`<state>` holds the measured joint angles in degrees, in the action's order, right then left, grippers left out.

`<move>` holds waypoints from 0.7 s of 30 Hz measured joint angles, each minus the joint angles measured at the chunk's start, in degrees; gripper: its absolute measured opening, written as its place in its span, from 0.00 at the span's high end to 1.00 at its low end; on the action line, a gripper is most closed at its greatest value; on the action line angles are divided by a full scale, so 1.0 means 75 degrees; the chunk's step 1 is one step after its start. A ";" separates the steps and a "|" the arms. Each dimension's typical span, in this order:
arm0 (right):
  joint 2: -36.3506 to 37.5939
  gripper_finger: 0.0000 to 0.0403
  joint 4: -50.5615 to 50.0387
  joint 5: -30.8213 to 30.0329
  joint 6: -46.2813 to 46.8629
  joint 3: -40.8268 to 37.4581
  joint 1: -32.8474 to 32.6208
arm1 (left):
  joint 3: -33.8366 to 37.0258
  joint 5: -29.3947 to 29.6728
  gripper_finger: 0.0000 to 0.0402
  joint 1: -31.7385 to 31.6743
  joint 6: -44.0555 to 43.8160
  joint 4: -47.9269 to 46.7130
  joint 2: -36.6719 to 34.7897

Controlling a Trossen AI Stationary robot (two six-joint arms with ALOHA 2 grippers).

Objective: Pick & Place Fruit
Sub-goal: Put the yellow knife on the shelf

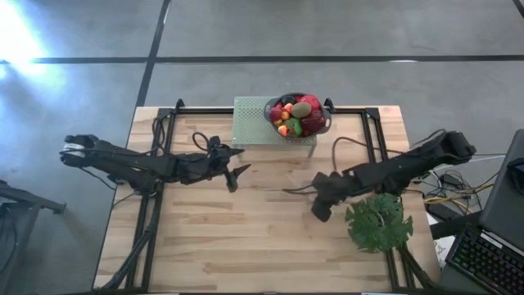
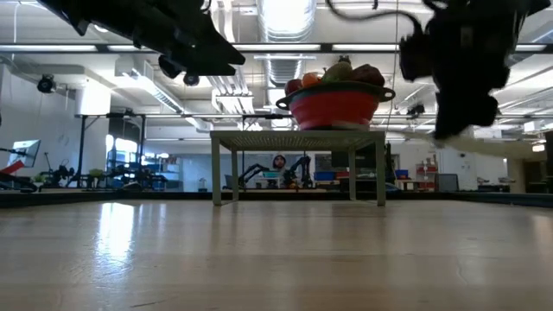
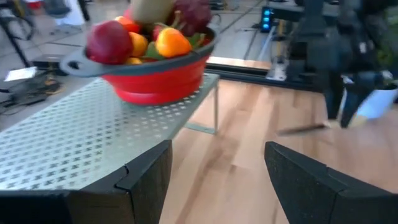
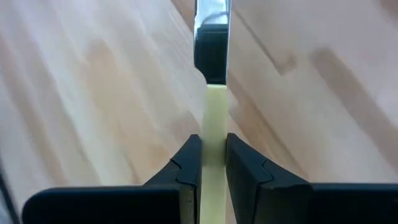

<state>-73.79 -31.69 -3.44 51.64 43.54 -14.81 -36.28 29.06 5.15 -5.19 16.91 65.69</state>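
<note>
The fruit (image 1: 296,113) lies heaped in a red bowl (image 3: 158,78) that stands on a perforated metal stand (image 1: 254,123) at the table's far middle. My left gripper (image 1: 237,168) hovers open, just near of the stand, with nothing between its fingers (image 3: 146,180). To the right of the table's middle, my right gripper (image 1: 321,201) is shut on a slim knife (image 4: 211,74) with a pale handle and a metal blade. My right gripper pinches the knife's pale handle (image 4: 214,134) between its two fingers, flat sides against the pads. The fingers slant down from the table's right and cross the knife. The blade (image 4: 211,31) juts out past the fingertips toward the table's left.
A big flat green leaf (image 1: 378,221) lies on the table at the near right, close beside my right arm. Cables run along the table's right side. Bare wood stretches across the near half of the table (image 1: 246,246).
</note>
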 joint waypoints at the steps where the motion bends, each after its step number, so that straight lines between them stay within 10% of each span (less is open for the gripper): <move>1: 0.0175 0.90 0.0103 -0.0144 -0.0064 0.0008 -0.0028 | 0.0000 -0.0093 0.35 0.0001 -0.0001 0.0000 0.0000; 21: 0.1273 0.90 0.4313 -0.2773 -0.4818 0.0042 -0.0326 | 0.0001 -0.1753 0.35 0.0006 0.0411 0.1151 0.0602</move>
<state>-64.25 0.66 -24.24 15.50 43.86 -17.26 -36.27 15.91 5.19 -2.11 25.54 70.20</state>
